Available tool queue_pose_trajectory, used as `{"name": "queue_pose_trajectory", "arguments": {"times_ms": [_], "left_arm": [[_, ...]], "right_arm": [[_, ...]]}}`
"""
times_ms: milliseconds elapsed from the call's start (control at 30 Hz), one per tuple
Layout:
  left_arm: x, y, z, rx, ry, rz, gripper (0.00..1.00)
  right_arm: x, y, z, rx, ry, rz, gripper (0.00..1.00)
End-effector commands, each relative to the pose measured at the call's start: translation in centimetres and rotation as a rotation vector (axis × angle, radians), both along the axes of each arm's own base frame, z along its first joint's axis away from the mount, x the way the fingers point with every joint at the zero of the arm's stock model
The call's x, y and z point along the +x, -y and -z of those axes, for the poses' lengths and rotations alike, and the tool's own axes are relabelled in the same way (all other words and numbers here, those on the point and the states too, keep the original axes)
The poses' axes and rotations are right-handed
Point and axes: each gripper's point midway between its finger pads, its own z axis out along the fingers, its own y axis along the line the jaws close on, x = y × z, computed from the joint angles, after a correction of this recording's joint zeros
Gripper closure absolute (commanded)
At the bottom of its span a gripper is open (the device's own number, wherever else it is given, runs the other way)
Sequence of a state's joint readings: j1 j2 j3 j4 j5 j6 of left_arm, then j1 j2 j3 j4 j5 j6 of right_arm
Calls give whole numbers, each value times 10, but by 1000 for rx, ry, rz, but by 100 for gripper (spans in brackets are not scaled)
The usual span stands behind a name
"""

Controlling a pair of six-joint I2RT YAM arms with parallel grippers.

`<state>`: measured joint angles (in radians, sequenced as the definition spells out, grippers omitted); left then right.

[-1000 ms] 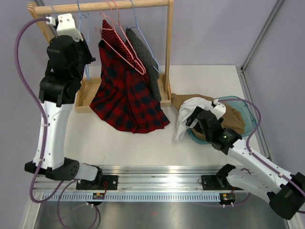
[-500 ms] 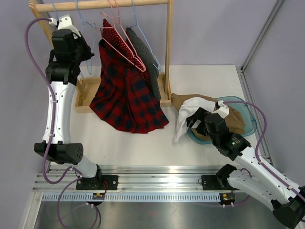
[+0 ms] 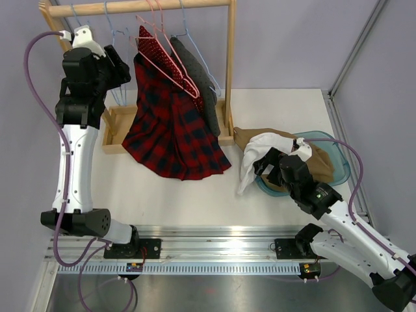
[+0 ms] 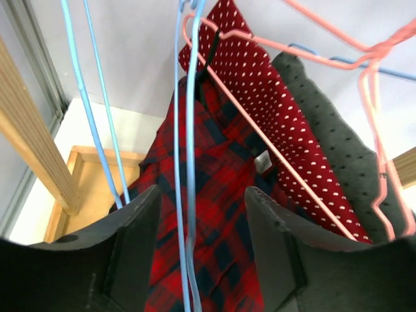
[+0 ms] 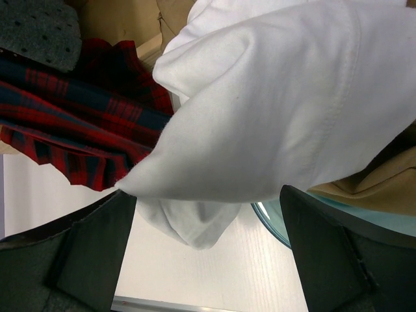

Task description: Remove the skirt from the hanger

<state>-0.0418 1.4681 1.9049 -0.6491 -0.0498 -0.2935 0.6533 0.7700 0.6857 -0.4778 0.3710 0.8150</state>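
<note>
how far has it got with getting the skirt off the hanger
Done: nothing that shows; the skirt hangs on its pink hanger on the rail. In hand: the left claw is up at the rail, open around a blue hanger, not on the skirt. The right claw is open over a white cloth. Left: grip the skirt and pull it free.

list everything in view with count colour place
table: 1, white, under everything
rack: 1, wooden, table's back left
hangers: several, blue and pink, on rack
skirt: 1, red-navy plaid, hanging on rack
dotted garment: 1, red, hanging next to skirt
grey garment: 1, grey, rightmost on rack
basin: 1, teal, table's right
white cloth: 1, white, over basin rim
tan cloth: 1, tan, on basin
left end effector: 1, black, open around blue hanger
right end effector: 1, black, open by white cloth
</note>
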Motion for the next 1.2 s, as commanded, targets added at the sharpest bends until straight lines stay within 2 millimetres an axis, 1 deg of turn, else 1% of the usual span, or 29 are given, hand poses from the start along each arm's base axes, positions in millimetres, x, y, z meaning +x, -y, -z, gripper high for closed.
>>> {"name": "queue_pose_trajectory", "arguments": {"times_ms": [0, 33, 67, 133, 167, 233, 267, 300, 333, 433, 467, 500, 600, 667, 700, 800, 933, 1167], "left_arm": [[-36, 3, -60, -2, 129, 24, 30], [-39, 3, -66, -3, 144, 26, 28], [-43, 10, -70, -4, 154, 44, 27], [-50, 16, -77, 2, 171, 59, 27], [-53, 28, -79, 3, 174, 91, 27], [-54, 42, -77, 13, 166, 120, 27], [-55, 56, -76, 13, 163, 156, 27], [-52, 63, -73, 13, 157, 165, 27], [-50, 73, -66, 14, 142, 181, 27], [-41, 87, -59, 0, 135, 190, 28], [-33, 91, -51, -14, 117, 187, 30], [-30, 95, -52, -22, 128, 194, 30], [-15, 107, -47, -32, 122, 205, 30], [-10, 115, -47, -38, 118, 216, 31], [-3, 120, -44, -38, 112, 219, 31], [7, 129, -40, -46, 103, 220, 31], [15, 139, -37, -46, 104, 223, 31], [25, 147, -31, -36, 99, 222, 30]], "right_arm": [[-2, 0, -2, 7, 11, -12, 1], [-2, 0, -2, 7, 11, -12, 1], [-1, -1, -2, 9, 13, -15, 0], [-1, -3, -3, 14, 11, -23, 1], [0, -4, -2, 11, 8, -25, 1], [0, -6, -2, 5, 1, -36, 1], [0, -7, -3, 6, 0, -35, 1], [0, -7, -3, 4, 0, -40, 1], [0, -6, -4, 4, -1, -36, 1], [-1, -6, -6, 4, 0, -40, 1], [-2, -5, -5, -1, -4, -39, 1], [-3, -4, -6, -1, -3, -39, 1], [-6, 0, -5, -18, -10, -38, 0], [-8, 3, -5, -24, -12, -34, 0], [-9, 4, -5, -25, -10, -32, 1], [-11, 6, -5, -26, -11, -29, 0], [-12, 7, -4, -29, -14, -30, 1], [-12, 8, -2, -33, -17, -26, 1]]}}
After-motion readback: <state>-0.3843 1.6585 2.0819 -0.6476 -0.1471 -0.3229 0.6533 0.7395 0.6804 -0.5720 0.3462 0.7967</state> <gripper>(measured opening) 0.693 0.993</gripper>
